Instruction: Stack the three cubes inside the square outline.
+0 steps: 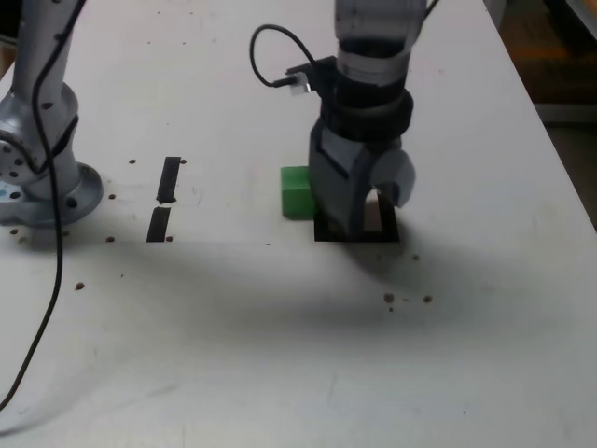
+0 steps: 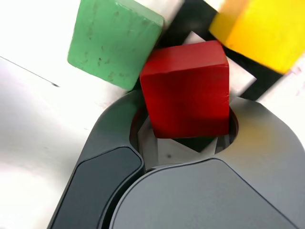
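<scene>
The fingers (image 2: 119,124) were clamped on the red cube (image 2: 188,100), one each side, w/ its top well in sight in the wrist view. It was at the outline (image 2: 259,88), w/ white centre showing beside it; whether it touched the worktop (image 1: 233,345) or hung just above, couldn't tell. Green (image 2: 112,45) stood close by, just off the outline's left side in the exterior view; yellow (image 2: 271,33) was near the opp. side in the wrist view, hidden by the arm (image 1: 373,37) in the exterior. No stack yet. Step in hand, prob.: get red seated as the base. Best way: keep grip firm but not crushing, turn the wrist a bit so red's edges ran parallel w/ the tape, since it looked skewed to the frame, then centre it over the white & lower straight down, slow, till flat. Approx. centring wouldn't do; a base off to one side would carry the error up thru both cubes above. Main risk was green: little room btwn it & the near finger, so any sideways shift that way could've shoved it or jammed red against it. Yellow needed watching too, esp. during a wrist turn. Once flat, open evenly, only as wide as req'd, & back off straight up w/o dragging red.
</scene>
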Robot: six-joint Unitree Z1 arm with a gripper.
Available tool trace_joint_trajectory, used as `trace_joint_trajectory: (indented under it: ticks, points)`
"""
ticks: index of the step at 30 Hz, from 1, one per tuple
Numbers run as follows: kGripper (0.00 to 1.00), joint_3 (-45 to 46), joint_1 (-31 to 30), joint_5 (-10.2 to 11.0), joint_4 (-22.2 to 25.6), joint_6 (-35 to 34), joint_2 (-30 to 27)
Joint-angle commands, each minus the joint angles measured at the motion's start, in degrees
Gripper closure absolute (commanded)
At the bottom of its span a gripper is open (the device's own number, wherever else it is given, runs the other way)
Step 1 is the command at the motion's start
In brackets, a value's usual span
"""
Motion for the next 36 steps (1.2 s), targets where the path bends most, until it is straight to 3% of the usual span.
trace_joint_trajectory:
  ticks: [1,11,20,25,36]
  points:
    - [0.9,0.63,-0.08,0.12,0.43,-0.18,-1.11]
    - [0.9,3.26,0.23,1.75,3.43,-1.03,-4.69]
    - [0.9,-4.57,-1.98,4.97,4.68,1.2,-4.0]
    - [0.9,-7.99,-5.12,3.32,5.04,4.06,-3.12]
    - [0.9,-7.63,-7.37,-3.71,5.26,7.83,-1.77]
